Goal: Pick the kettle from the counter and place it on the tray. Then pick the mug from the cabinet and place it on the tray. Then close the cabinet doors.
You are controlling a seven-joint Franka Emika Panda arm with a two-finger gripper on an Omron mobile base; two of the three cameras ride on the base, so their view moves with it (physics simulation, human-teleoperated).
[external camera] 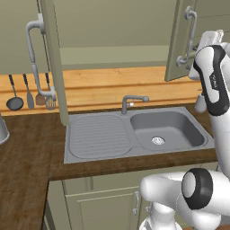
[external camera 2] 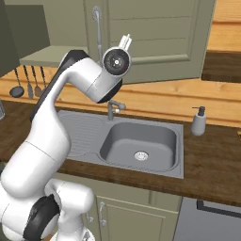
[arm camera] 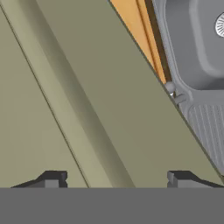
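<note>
While cabinet doors stand open: status below, big to small.
counter point(external camera: 27, 152): dark wood-grain worktop, runs along the wall and turns a corner at its left end.
cabinet point(external camera: 112, 56): pale green shelf above the counter's back edge; nothing visible on the part that shows.
cabinet doors: left door point(external camera: 56, 67) edge-on to the left base camera, right door point(external camera: 179, 40) swung out beside the arm's wrist; both have long grey bar handles.
sink point(external camera: 164, 130): grey steel, set mid-counter, drainboard on its left, tap point(external camera: 130, 102) at its back edge.
gripper point(arm camera: 116, 179): jaws wide apart, nothing between them, close against a green door panel.
utensils point(external camera: 29, 92): hang on the orange wall behind the left door.
soap dispenser point(external camera 2: 199, 121): on the counter right of the sink.
writing: none legible.
mug, tray: can't locate.
</note>
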